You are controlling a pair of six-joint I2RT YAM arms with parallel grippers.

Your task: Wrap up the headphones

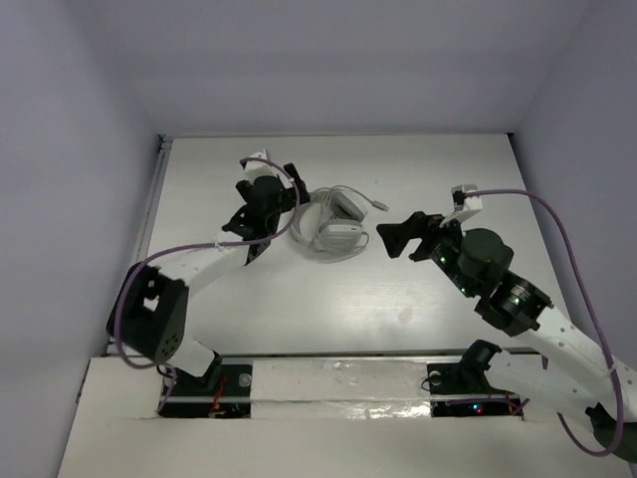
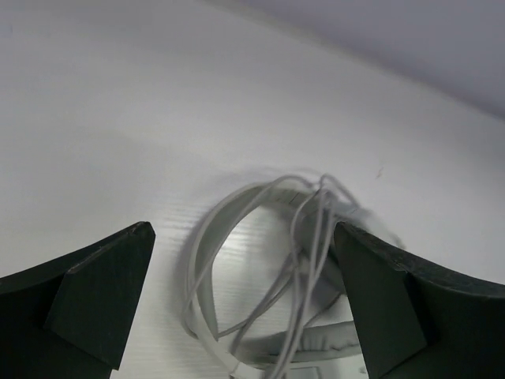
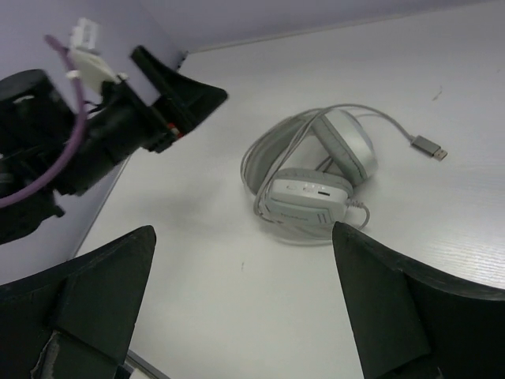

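Note:
The white headphones [image 1: 333, 225] lie on the table's middle back, earcups together, the thin whitish cable looped around the headband and earcups. The cable's plug [image 3: 427, 147] lies loose to their right. In the left wrist view the headband [image 2: 207, 260] and several cable strands [image 2: 304, 268] lie just ahead between the fingers. My left gripper [image 1: 261, 221] is open and empty, right beside the headphones' left side. My right gripper [image 1: 401, 239] is open and empty, a short way right of the headphones, which also show in the right wrist view [image 3: 312, 185].
The white table [image 1: 328, 299] is enclosed by pale walls at left, back and right. A metal strip [image 1: 151, 204] runs along the table's left edge. Purple arm cables [image 1: 557, 224] loop over both arms. The left arm [image 3: 95, 134] shows in the right wrist view.

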